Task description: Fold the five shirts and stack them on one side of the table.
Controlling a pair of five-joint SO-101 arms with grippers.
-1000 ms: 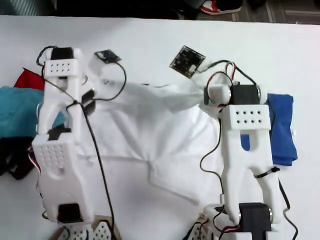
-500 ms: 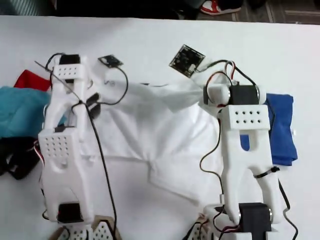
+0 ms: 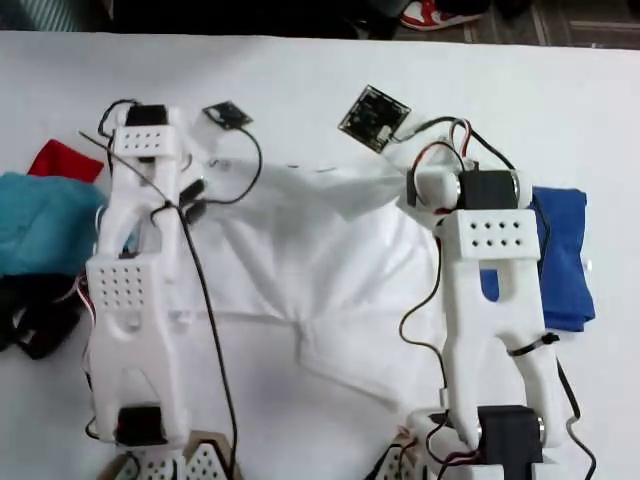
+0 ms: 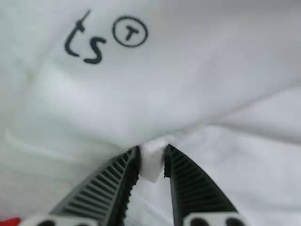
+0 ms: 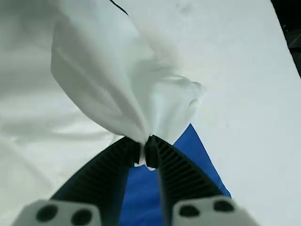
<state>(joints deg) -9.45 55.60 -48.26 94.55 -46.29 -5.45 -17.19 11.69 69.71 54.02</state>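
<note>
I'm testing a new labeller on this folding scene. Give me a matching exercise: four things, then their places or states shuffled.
1 white shirt
2 blue shirt
3 teal shirt
4 right hand

A beside the right arm
B at the left edge of the table
C shut on white cloth
D spread out mid-table

Pairs: 1-D, 2-A, 3-B, 4-C

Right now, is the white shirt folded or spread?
Spread, not folded. The white shirt lies mostly flat across the table, left gripper and right gripper each pinching an edge.
</note>
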